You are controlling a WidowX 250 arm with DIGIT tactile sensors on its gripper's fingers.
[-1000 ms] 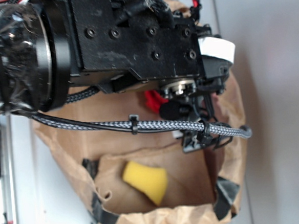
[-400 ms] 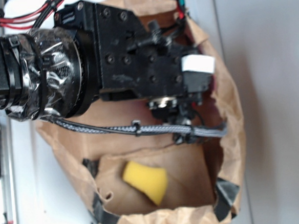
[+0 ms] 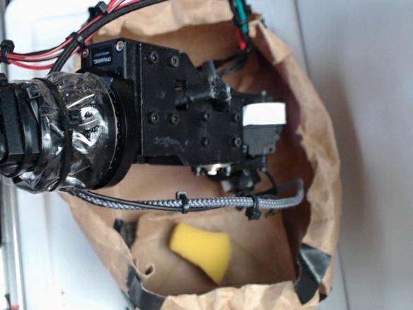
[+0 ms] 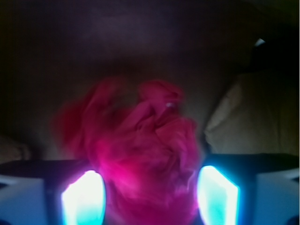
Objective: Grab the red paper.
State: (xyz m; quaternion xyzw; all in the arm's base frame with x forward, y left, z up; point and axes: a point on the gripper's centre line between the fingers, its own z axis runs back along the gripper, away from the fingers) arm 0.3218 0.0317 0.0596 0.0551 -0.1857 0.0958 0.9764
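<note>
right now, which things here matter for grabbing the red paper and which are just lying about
Part of the job:
- red paper, between the two fingers
- gripper, reached down into the bag

Just lying about:
- yellow sponge
- brown paper bag, which holds both
</note>
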